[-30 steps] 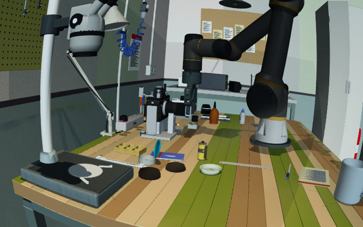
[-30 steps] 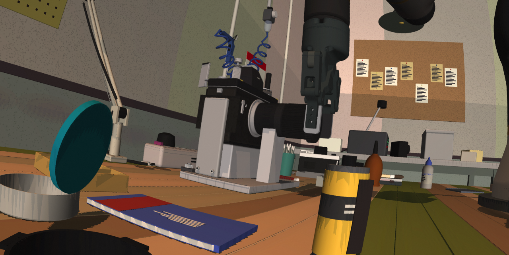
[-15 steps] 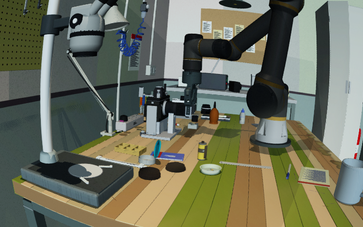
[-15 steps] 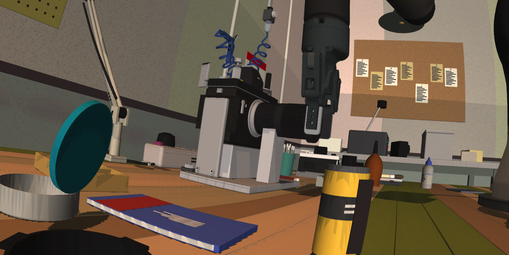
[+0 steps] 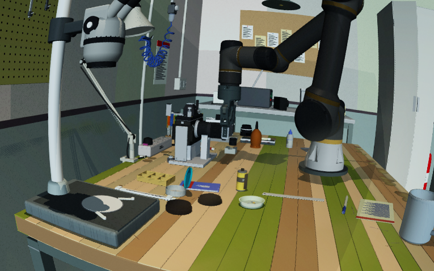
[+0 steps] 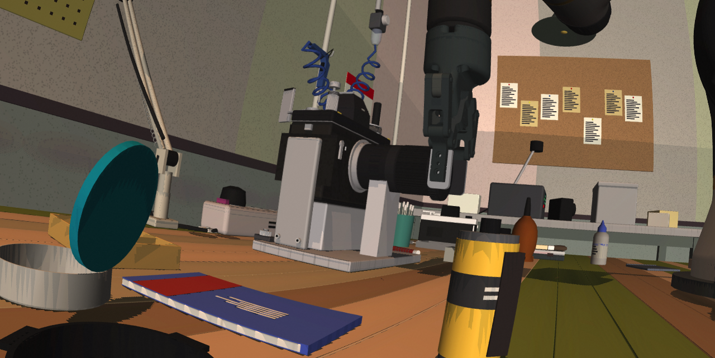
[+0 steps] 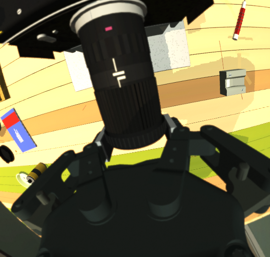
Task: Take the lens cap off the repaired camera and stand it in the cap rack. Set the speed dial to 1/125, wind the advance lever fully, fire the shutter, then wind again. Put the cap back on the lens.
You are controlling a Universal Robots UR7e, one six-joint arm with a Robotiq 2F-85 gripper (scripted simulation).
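The black lens cap (image 7: 136, 138) sits on the front end of the camera's long black lens (image 7: 123, 80), and my two fingers clamp its ribbed rim from either side. My gripper (image 7: 136, 134) hangs straight down over the lens tip (image 6: 442, 176). The camera (image 5: 189, 126) stands clamped in a grey fixture (image 6: 320, 226) at the far left of the bench, its lens pointing right. The small grey cap rack (image 7: 232, 82) sits on the bench just beyond the lens, also visible below my gripper (image 5: 231, 149). The top dial and lever are partly hidden behind the camera's housing.
The grey fixture's upright post (image 6: 380, 216) stands just under the lens barrel. A brown blower bottle (image 5: 256, 136) and a white dropper bottle (image 5: 289, 139) stand right of my gripper. A film canister (image 5: 242, 179), blue notebook (image 5: 201, 185) and ruler (image 5: 292, 197) lie nearer the front.
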